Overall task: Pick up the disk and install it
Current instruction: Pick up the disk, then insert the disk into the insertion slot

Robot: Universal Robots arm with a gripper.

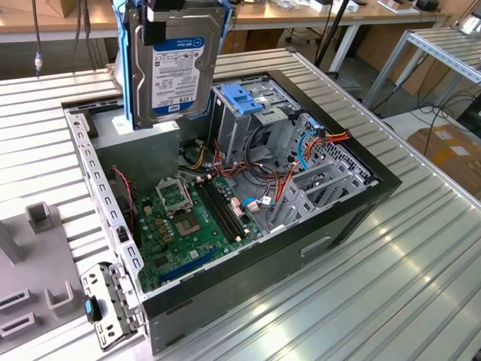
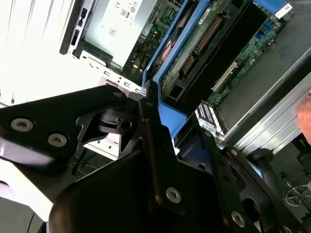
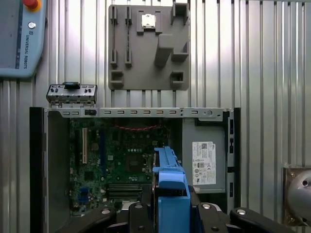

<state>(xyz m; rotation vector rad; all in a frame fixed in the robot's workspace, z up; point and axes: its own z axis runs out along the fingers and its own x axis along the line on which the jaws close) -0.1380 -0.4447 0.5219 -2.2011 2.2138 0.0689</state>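
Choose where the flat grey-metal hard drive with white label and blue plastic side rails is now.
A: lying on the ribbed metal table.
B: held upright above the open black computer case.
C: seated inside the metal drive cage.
B: in the exterior view the disk hangs upright over the open computer case, and in the second wrist view the gripper is clamped on it.

The jaws hang high, pointing straight down, apparently clamped tight.
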